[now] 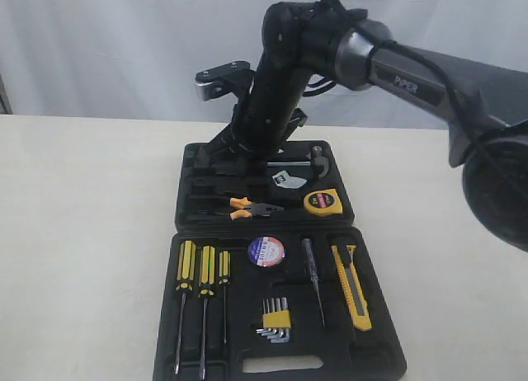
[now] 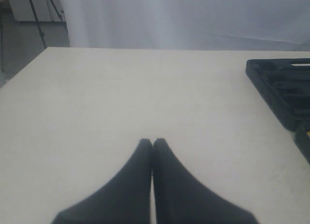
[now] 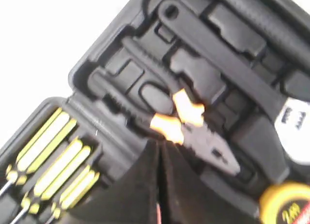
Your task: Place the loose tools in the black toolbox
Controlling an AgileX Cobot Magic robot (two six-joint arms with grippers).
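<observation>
Black toolbox (image 1: 384, 348): is lying open on the pale table (image 1: 82, 232), its two halves meeting at the middle hinge.
Pliers (image 1: 247, 206): are lying in the far half, black handles pointing left, with orange at the neck.
Tape measure (image 1: 322, 202): is sitting in the far half, right of the pliers' nose and near the hammer (image 1: 318, 158).
Tape roll (image 1: 266, 251): is resting flat in the near half, its blue-white label facing up.
Utility knife (image 1: 352, 284): is lying lengthwise along the right side of the near half.
Screwdrivers (image 1: 202, 270): are sitting side by side at the left of the near half.
Hex key set (image 1: 276, 322): is sitting below the tape roll.
Right gripper (image 3: 159, 142): is hovering over the far half, fingers pressed together with nothing between them; whether the tips touch the pliers cannot be told.
Left gripper (image 2: 152, 140): is hanging over bare table, well apart from the toolbox, fingers closed and empty.
</observation>
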